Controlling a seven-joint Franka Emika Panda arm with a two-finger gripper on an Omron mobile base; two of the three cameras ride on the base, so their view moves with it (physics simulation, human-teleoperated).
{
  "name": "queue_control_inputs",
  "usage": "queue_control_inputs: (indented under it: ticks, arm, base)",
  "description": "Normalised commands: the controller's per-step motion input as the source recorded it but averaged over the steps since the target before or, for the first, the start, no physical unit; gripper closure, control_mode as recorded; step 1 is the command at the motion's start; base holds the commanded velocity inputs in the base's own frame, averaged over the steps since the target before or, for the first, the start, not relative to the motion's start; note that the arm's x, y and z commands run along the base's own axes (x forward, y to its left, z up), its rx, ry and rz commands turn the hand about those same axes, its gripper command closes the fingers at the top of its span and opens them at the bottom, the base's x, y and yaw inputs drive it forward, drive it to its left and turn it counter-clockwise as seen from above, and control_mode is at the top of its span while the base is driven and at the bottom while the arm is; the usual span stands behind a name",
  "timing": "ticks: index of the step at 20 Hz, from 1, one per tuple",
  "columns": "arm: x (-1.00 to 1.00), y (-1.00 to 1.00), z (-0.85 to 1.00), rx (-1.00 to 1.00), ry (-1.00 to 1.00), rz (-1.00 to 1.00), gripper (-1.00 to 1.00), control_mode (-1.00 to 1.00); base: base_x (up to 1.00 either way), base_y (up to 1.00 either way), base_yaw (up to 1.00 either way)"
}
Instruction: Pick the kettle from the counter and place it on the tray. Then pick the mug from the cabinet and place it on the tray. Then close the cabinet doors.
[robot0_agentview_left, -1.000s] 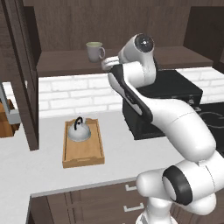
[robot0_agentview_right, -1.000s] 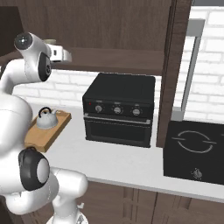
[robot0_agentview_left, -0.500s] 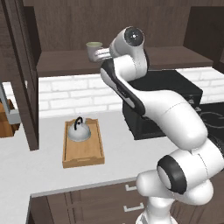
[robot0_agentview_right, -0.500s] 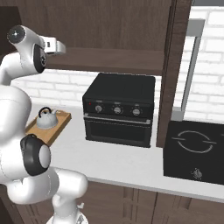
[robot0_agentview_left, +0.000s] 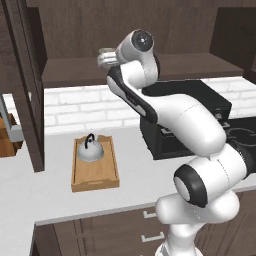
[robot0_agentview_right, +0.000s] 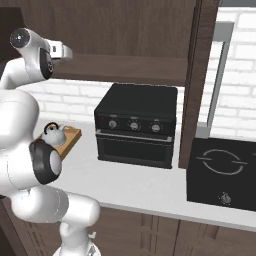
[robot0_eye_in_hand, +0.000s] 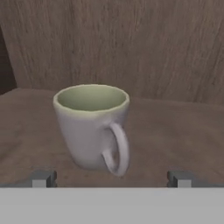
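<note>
Grey-beige mug (robot0_eye_in_hand: 93, 126) stands upright at the centre of the hand view on the dark brown shelf of the cabinet (robot0_eye_in_hand: 175, 127), pale greenish inside showing, loop handle turned toward the camera. Gripper (robot0_eye_in_hand: 111, 178) is released: 2 finger tips (robot0_eye_in_hand: 42, 179) sit wide apart at the lower left and lower right, with the mug between and beyond them, not touched. In the left base view the gripper (robot0_agentview_left: 106, 57) is at upper centre, level with the shelf, and the mug's rim (robot0_agentview_left: 105, 51) shows just behind it. Kettle (robot0_agentview_left: 90, 149) sits in the far half of the wooden tray (robot0_agentview_left: 95, 175) on the white counter (robot0_agentview_left: 55, 200), lower left of frame. 1 cabinet door (robot0_agentview_left: 25, 85) stands open at the left edge. Black oven (robot0_agentview_right: 136, 125) occupies the centre of the right base view.
</note>
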Motion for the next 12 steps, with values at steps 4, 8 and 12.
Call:
queue_control_inputs:
  ticks: [4,8,12]
  arm:
    - [0.14,-0.15,0.00,0.13,-0.10,0.15,-1.00,-1.00]
    - [0.25,0.00,0.00,0.08,-0.03,0.21,-1.00,-1.00]
    - [0.19,-0.04,0.00,0.08,-0.02,0.23,-1.00,-1.00]
  base:
    - [0.00,0.00,0.00]
    - [0.00,0.00,0.00]
    - [0.00,0.00,0.00]
